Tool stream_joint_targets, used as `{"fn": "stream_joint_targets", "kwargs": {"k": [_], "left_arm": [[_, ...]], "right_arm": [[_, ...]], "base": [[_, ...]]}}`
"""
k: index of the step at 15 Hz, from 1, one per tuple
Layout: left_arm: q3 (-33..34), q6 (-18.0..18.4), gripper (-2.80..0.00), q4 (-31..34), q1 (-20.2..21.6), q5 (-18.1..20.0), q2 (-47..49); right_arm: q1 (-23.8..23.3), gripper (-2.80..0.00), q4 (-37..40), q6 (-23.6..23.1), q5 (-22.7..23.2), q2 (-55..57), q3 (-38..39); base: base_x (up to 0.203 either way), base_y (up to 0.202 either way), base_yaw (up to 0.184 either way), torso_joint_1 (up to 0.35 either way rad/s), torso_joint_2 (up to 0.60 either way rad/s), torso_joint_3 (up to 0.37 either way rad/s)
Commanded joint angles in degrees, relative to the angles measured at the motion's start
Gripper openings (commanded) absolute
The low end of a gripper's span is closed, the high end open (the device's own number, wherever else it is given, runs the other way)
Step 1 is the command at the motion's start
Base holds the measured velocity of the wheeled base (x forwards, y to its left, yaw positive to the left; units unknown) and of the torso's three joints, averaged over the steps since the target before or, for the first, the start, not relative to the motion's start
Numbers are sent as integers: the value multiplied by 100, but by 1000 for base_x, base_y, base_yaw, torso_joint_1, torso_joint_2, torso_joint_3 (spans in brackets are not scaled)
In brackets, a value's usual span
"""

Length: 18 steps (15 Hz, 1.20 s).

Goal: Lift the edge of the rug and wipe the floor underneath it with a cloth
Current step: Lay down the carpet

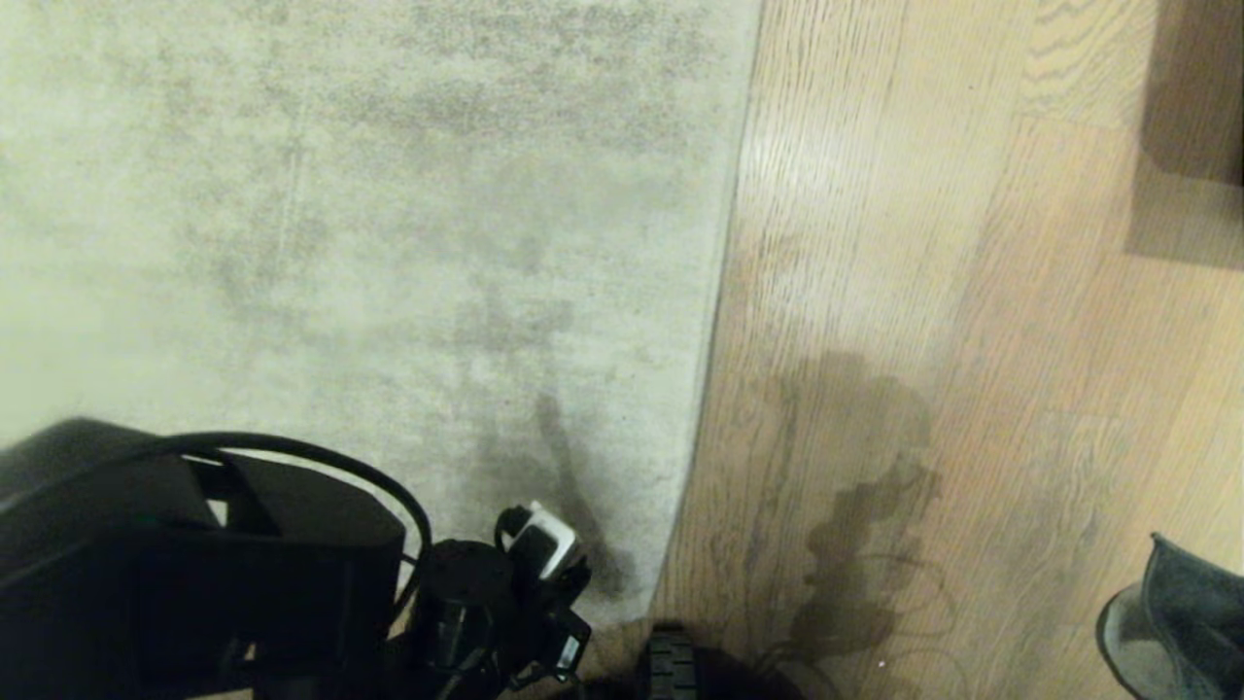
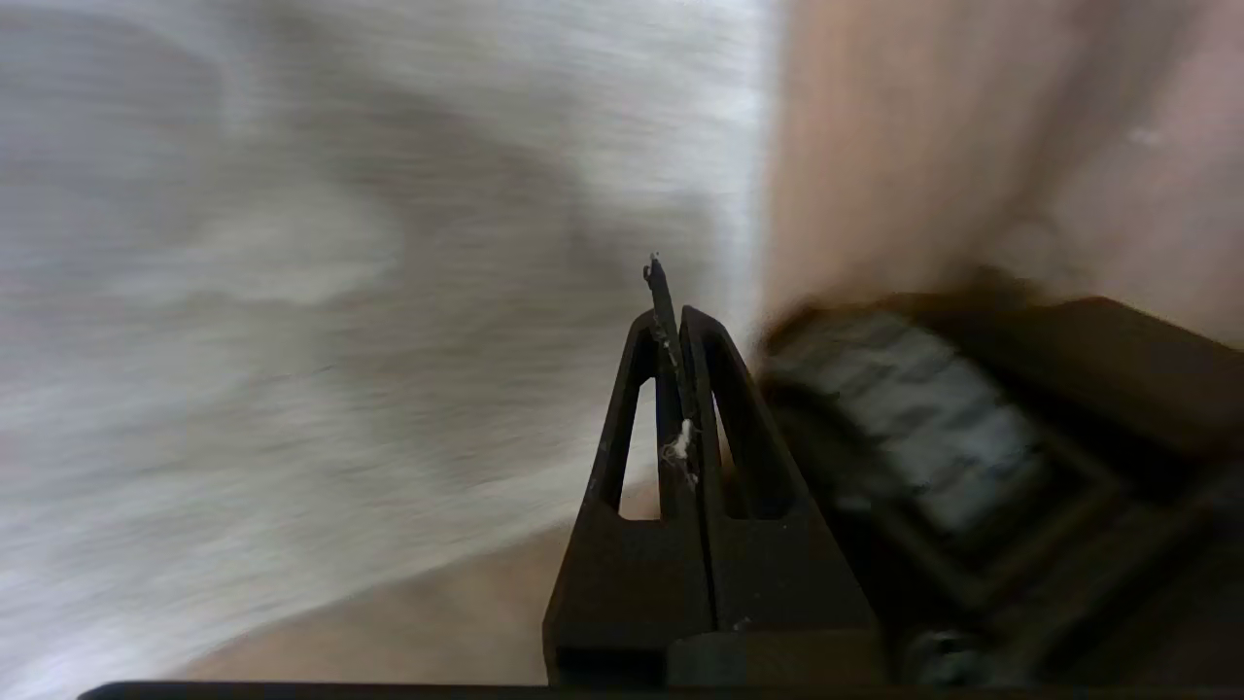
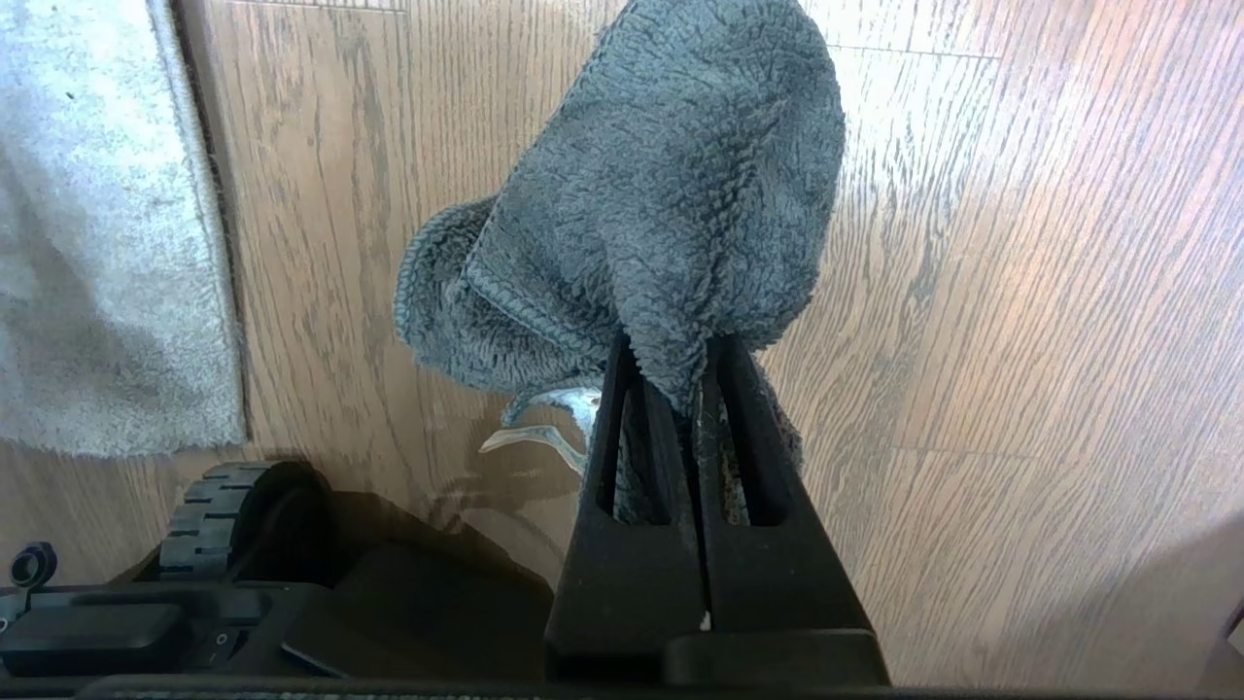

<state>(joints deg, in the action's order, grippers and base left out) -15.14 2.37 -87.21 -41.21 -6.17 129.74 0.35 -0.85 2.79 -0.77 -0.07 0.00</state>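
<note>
Rug (image 1: 369,243) takes up the whole left side of the head view, lying flat, with its straight edge running down to the wood floor (image 1: 972,340) on the right. Left arm sits low at the bottom left over the rug. You can't make out its tips from up there, but the left wrist view shows the left end effector (image 2: 671,321) with its fingers pressed together on nothing, just a bit of fluff stuck between them, hanging over the rug close to the edge. Over on the far right, the head view only catches a corner of the cloth (image 1: 1191,608) at the frame edge. The right wrist view fills that in: the right end effector (image 3: 692,365) is clamped on the grey cloth (image 3: 661,194), which bunches up beyond the fingers above bare floor, near the robot's wheel (image 3: 209,510) and the rug's corner.
</note>
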Motion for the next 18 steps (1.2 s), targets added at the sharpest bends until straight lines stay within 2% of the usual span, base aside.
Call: {"fn": "stream_joint_targets", "kwargs": {"k": [1,5,10,15,17,18], "left_arm": [[-62,-42,-280,-274,-267,-10,478],[-24,-26,-280,-274,-310,-48,865],[-110,-26,-280,-274,-281,-394,1337],[-1105,-26,-280,-274,-241,-746,1829],[-1129,-34,-280,-274,-238,-1146,1836],[-1144,-35,-280,-274,-230,-1179,1836]], "right_arm": [[0,-280,-3,2,-2,7,0],[0,-280,-3,2,-2,7,0],[6,-280,-3,2,-2,7,0],[0,-280,-3,2,-2,7,0],[5,-280,-3,-2,-2,7,0],[4,-280,-3,2,-2,7,0]], "base": [[0,0,0,0,0,0],[0,0,0,0,0,0],[0,0,0,0,0,0],[0,0,0,0,0,0],[0,0,0,0,0,0],[0,0,0,0,0,0]]}}
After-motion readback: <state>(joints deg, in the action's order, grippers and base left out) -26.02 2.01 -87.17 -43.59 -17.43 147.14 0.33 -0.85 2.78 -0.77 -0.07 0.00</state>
